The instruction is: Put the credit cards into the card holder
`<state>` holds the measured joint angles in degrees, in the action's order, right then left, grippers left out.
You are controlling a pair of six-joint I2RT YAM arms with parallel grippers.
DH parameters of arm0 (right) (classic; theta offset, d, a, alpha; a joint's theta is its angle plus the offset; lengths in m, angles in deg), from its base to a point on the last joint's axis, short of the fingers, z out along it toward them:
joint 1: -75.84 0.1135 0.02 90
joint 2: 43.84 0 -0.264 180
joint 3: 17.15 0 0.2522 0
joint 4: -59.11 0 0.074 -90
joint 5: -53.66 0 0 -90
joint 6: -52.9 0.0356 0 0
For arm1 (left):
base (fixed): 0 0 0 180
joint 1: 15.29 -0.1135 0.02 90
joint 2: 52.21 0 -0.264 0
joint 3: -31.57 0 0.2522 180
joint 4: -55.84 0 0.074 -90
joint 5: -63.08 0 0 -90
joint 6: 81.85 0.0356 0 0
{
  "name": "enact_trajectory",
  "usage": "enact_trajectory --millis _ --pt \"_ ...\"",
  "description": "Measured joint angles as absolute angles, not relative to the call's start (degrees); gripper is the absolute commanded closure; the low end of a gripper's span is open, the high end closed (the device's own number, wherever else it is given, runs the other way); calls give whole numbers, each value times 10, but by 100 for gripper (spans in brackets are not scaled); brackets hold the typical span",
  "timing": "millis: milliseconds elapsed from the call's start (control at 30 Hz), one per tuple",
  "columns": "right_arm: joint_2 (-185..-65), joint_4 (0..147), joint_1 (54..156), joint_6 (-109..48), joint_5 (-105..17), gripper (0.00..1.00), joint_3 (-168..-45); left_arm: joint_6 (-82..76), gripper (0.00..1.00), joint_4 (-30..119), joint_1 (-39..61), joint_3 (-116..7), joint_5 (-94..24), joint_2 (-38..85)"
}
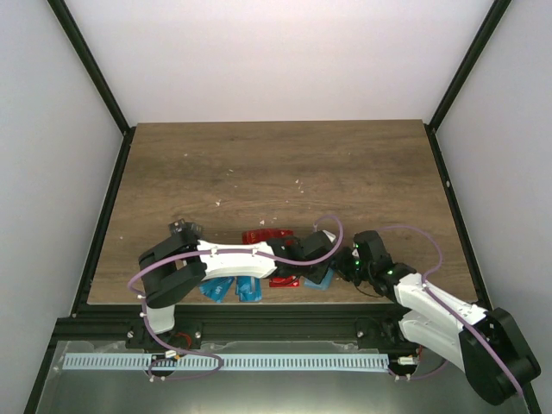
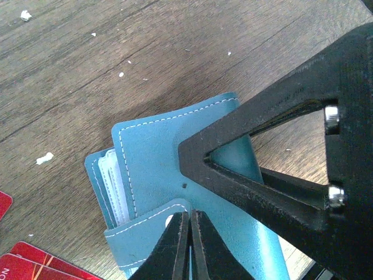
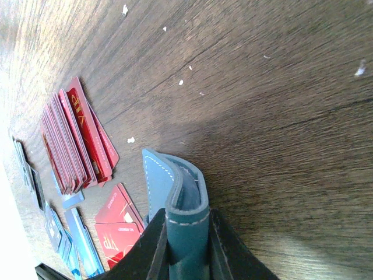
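Note:
The teal card holder [image 2: 152, 153] lies partly open on the wood, with white slots showing at its left edge. My left gripper [image 2: 191, 220] is pinched shut on the holder's thin stitched flap. My right gripper [image 3: 187, 236] is shut on the folded edge of the holder [image 3: 185, 195]; one of its black fingers [image 2: 262, 153] crosses the left wrist view. In the top view both grippers meet over the holder [image 1: 320, 279] near the table's front. A fanned stack of red cards [image 3: 74, 140], two loose red cards [image 3: 119, 224] and blue cards [image 3: 78, 248] lie to the left.
More red cards [image 1: 266, 235] lie behind the left gripper [image 1: 304, 250], and blue cards [image 1: 229, 290] lie under the left forearm. Dark cards [image 3: 26, 169] lie past the red stack. Small white crumbs dot the wood. The table's front edge is close behind the holder.

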<state>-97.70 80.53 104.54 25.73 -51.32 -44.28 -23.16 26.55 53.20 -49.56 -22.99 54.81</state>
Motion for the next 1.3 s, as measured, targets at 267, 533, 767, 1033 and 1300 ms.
enact_trajectory --millis 267,533,767,1033,1300 --pt "-979 805 1045 257 -513 99 -443 -231 96 279 530 -487 -246 548" --pt "-979 805 1045 257 -512 99 -443 -231 96 304 530 -472 -255 548" --pt "-979 805 1045 257 -511 99 -443 -231 96 317 529 -463 -256 545" --pt "-974 802 1045 255 -510 99 -438 -222 96 364 496 -435 -344 540" --pt "-969 791 1045 248 -509 99 -429 -217 96 415 451 -417 -475 556"
